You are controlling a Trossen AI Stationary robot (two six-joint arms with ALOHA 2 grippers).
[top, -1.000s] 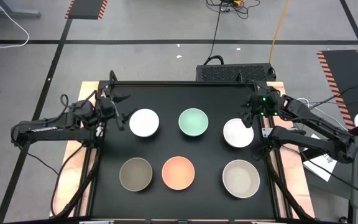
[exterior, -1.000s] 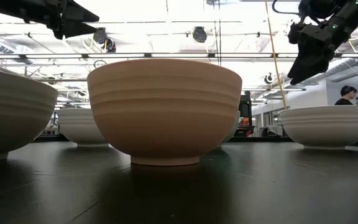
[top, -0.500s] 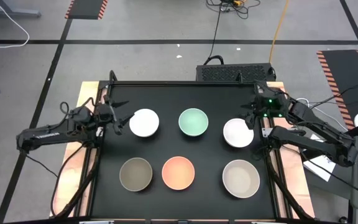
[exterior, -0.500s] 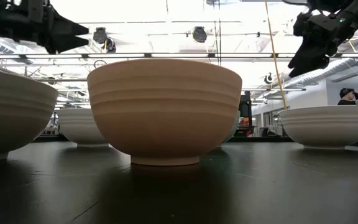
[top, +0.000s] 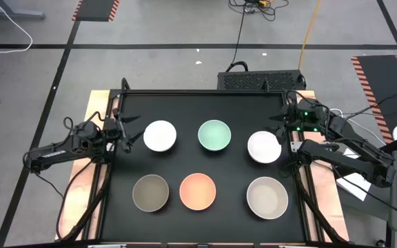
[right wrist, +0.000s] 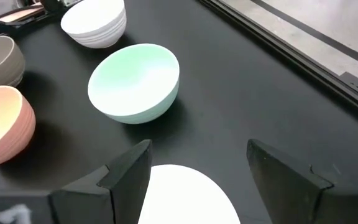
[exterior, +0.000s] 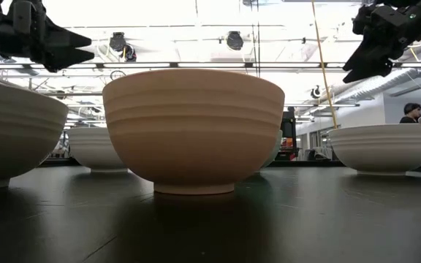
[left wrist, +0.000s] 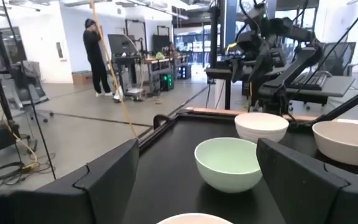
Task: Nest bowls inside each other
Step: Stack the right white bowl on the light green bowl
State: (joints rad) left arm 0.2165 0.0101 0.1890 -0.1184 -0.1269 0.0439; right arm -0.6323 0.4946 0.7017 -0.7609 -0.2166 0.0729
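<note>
Six separate bowls: left gripper [top: 131, 133], jaws spread, empty, with white bowl [top: 160, 136] just ahead; right gripper [top: 278, 124] likewise (nothing nested)

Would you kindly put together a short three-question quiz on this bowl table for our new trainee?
1. True or false: one bowl already sits inside another.
2. Which bowl stands between the two white bowls in the far row? A) peach B) mint green C) beige
3. Fill in: both grippers are ____ and hold nothing.

Key
1. False: all six stand apart on the table.
2. B: the mint green bowl is between the left white bowl and the right white bowl.
3. Open: left gripper, right gripper.
</note>
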